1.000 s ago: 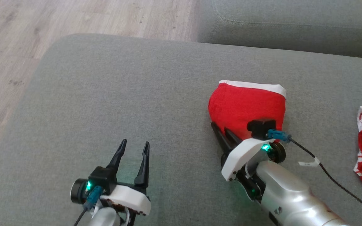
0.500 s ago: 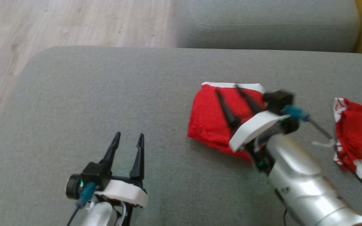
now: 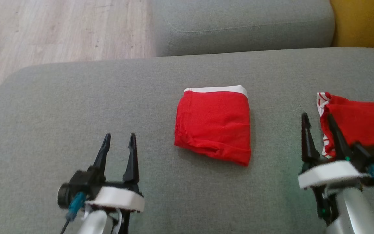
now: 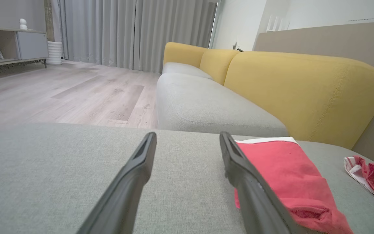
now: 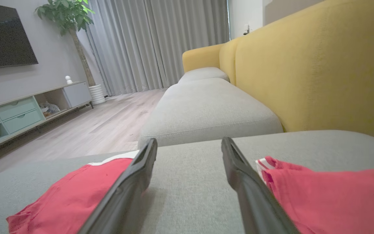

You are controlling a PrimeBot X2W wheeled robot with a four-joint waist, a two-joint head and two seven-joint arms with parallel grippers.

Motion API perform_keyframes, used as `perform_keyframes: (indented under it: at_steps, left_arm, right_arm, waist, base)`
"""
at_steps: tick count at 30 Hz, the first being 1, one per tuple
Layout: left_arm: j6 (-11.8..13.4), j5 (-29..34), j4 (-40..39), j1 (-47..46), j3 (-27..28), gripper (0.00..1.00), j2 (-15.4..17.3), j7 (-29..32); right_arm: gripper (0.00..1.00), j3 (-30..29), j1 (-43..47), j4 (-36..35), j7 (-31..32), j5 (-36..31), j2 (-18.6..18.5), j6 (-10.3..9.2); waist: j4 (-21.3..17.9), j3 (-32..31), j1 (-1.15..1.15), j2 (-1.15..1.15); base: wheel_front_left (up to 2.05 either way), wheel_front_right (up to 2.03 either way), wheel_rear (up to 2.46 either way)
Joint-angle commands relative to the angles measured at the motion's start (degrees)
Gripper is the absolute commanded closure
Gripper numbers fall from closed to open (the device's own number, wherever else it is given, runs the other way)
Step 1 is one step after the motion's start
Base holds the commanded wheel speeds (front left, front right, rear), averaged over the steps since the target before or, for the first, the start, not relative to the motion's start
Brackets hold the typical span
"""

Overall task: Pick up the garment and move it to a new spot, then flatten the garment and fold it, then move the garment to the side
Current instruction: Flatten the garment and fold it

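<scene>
right tool [image 3: 317, 117] opened, drawn back off the garment [image 3: 213, 125], now lying free

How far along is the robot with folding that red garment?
Done: the red garment lies folded square on the grey cushion. In hand: nothing; left gripper and right gripper both open, clear of it. Left: possibly shifting it aside; it sits mid-cushion. A second red garment lies at the right.

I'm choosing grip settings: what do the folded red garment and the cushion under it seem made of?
The red garment: soft thin knit, probably cotton jersey; matte, with limp creases along its near edge. The cushion: grey woven upholstery fabric, matte, with a fine visible weave.
</scene>
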Motion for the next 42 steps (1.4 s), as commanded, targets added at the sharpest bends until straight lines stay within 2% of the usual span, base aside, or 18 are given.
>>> perform_keyframes:
  at_steps: [1,7,15,16,17,22,27,30,32,37,39,42]
  left_arm:
    - [-0.6,-0.3,-2.2,-0.4,2.8,0.0,-0.1,-0.5]
    - [-2.2,0.3,-2.8,0.4,5.3,0.0,-0.8,-0.5]
    - [-3.5,1.9,-3.1,-1.3,6.2,0.0,-1.2,-0.6]
    - [-3.7,2.1,-3.0,-1.6,6.1,0.0,-1.3,-0.6]
    - [-3.8,2.3,-3.0,-1.9,6.1,0.0,-1.3,-0.6]
    - [-4.7,2.9,-2.7,-3.7,5.6,0.0,-1.4,-0.6]
    - [-5.4,2.7,-2.3,-5.5,5.1,0.0,-1.5,-0.6]
    - [-5.4,1.9,-2.2,-6.3,4.2,0.0,-1.5,-0.6]
    - [-5.3,1.3,-2.2,-7.0,3.4,0.0,-1.5,-0.6]
    - [-4.9,0.8,-1.9,-7.7,2.6,0.0,-1.5,-0.6]
    - [-4.8,0.7,-1.7,-8.0,2.1,0.0,-1.5,-0.6]
    - [-4.6,0.7,-1.5,-8.0,2.2,0.0,-1.5,-0.6]
  right_arm:
    - [0.0,0.9,-0.3,-3.3,-0.6,0.9,0.6,-0.04]
    - [0.0,0.5,2.8,-6.2,-0.6,2.7,0.6,-0.04]
    - [0.0,1.5,0.6,-6.3,-0.6,1.7,0.6,-0.04]
    - [0.31,1.7,-0.2,-6.0,-0.6,1.6,0.6,-0.04]
    - [1.0,2.1,-1.1,-5.6,-0.6,1.5,0.6,-0.04]
    - [1.0,3.3,-7.8,-1.2,-0.1,1.4,0.6,-0.04]
    - [1.0,7.1,-15.6,5.7,0.8,-0.1,0.6,-0.04]
    - [1.0,9.7,-19.3,11.8,1.6,0.0,0.6,-0.04]
    - [1.0,11.3,-22.1,18.6,2.3,-0.5,0.6,-0.04]
    - [1.0,8.6,-26.0,31.0,1.6,-2.3,0.6,-0.04]
    - [1.0,8.8,-27.3,33.2,0.6,-1.4,0.6,-0.04]
    - [1.0,12.5,-28.5,32.8,-0.3,1.9,0.6,-0.04]
  waist:
    - [-0.3,0.2,0.0,0.0]
    - [-0.7,1.4,0.0,0.0]
    - [1.0,4.1,0.0,0.0]
    - [1.4,4.8,0.0,0.0]
    - [1.8,5.4,0.0,0.0]
    - [4.3,9.5,0.0,0.0]
    - [6.9,13.1,0.0,0.0]
    - [8.2,14.5,0.0,0.0]
    - [9.2,15.3,0.0,0.0]
    - [10.0,15.3,0.0,0.0]
    - [10.2,15.0,0.0,0.0]
    - [9.9,14.2,0.0,0.0]
  base:
    - [0.0,0.0,0.0]
    - [0.0,0.0,0.0]
    - [0.0,0.0,0.0]
    - [0.0,0.0,0.0]
    - [0.0,0.0,0.0]
    - [0.0,0.0,0.0]
    - [0.0,0.0,0.0]
    - [0.0,0.0,0.0]
    - [0.0,0.0,0.0]
    - [0.0,0.0,0.0]
    - [0.0,0.0,0.0]
    - [0.0,0.0,0.0]
